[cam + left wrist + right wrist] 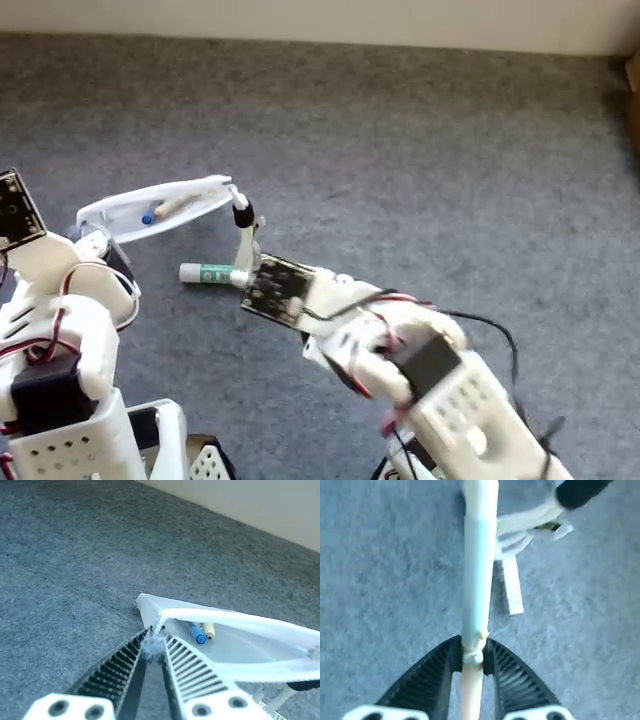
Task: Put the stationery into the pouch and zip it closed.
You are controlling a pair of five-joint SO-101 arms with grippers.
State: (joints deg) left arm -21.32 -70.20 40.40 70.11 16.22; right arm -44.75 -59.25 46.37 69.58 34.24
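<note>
Pouch [190,192]: white, long and narrow. Its mouth gaped along its whole length, with zip teeth visible on both rims. Whether it rested on the grey carpet or was lifted off it could not be determined.

Inside the pouch, near its pinched end, a blue-capped pen [196,634] and a beige-tipped item [208,630] lay side by side, touching.

The left gripper [154,641] had its ribbed black fingers pressed together on the pouch's corner, where the two zip rims met.

The right gripper [471,652] was clamped on a slim white tube [479,570] with a pale green band, gripped near one end. The tube was outside the pouch, just beside its long side nearer the arms, roughly parallel and not touching.

A white part with a black tip [243,214] stood at the pouch's end opposite the pinched corner. It could not be identified.
</note>
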